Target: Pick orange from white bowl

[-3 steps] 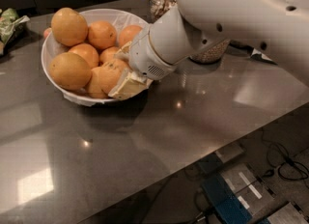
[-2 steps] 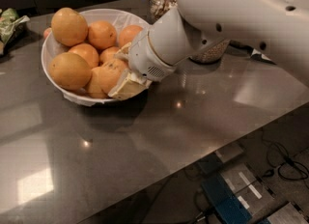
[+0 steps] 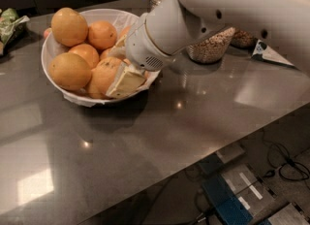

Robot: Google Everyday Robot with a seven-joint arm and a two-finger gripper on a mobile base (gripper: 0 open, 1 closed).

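The white bowl point(image 3: 58, 90) sits on the dark counter at the left and holds several oranges on a crinkled white liner. My gripper point(image 3: 120, 66) reaches into the bowl's right side from the big white arm. Its cream fingers point(image 3: 125, 81) sit on either side of one orange point(image 3: 105, 71) at the bowl's front right and press against it. That orange still rests among the others in the bowl. A larger orange point(image 3: 69, 71) lies just left of it, and several more are piled at the back.
A glass jar of nuts point(image 3: 209, 48) stands right behind the arm, with another jar point(image 3: 243, 39) further right. A green packet point(image 3: 10, 25) lies at the far left. The counter's front edge runs diagonally, with cables and boxes on the floor below.
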